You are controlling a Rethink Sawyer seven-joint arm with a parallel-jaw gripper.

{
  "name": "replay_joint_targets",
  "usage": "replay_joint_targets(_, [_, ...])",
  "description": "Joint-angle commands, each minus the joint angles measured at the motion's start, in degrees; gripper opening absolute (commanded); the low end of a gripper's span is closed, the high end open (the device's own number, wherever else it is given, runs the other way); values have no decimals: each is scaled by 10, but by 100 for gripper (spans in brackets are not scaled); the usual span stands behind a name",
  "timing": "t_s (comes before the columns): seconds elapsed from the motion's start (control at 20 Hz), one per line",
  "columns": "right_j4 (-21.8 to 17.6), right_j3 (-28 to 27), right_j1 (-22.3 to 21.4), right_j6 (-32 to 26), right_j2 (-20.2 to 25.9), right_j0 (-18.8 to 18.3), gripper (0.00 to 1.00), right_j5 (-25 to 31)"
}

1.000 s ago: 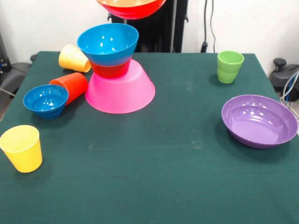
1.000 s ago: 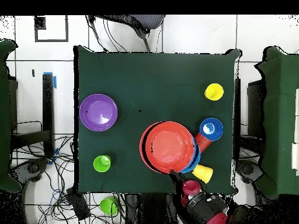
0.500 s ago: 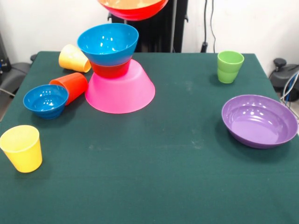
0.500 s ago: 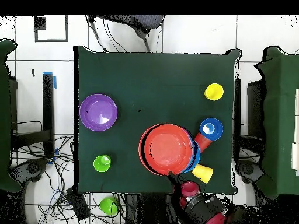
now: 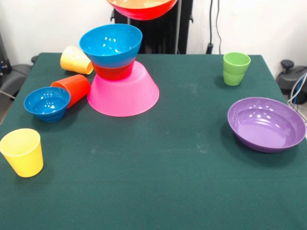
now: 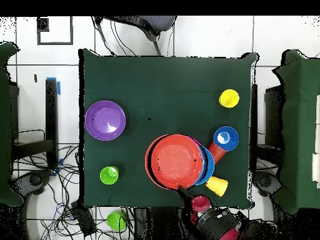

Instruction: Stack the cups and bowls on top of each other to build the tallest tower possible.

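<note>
The tower (image 5: 120, 76) stands upper left of centre in the front view: an upturned large pink bowl (image 5: 125, 93), a small orange bowl (image 5: 112, 72), then the medium blue bowl (image 5: 111, 44). The wide shallow orange bowl (image 5: 142, 7) hangs above it at the top edge — in the overhead view it covers the stack. The end effector (image 6: 182, 189) shows only at that bowl's lower rim; it grips the rim and holds the bowl up. Left loose on the bench (image 5: 168, 167): the small blue bowl (image 5: 46, 103), purple bowl (image 5: 266, 123), and four cups (image 5: 236, 68) — most of the task remains.
</note>
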Motion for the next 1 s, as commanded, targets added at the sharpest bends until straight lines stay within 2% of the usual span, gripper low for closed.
replay_joint_targets(0.05, [-33, 4, 22, -90, 66, 2, 0, 30])
replay_joint_targets(0.3, [-27, -20, 50, -81, 89, 1, 0, 60])
replay_joint_targets(0.65, [-19, -46, 85, -105, 122, -32, 0, 65])
replay_joint_targets(1.0, [-25, -75, 98, -64, 137, -25, 0, 72])
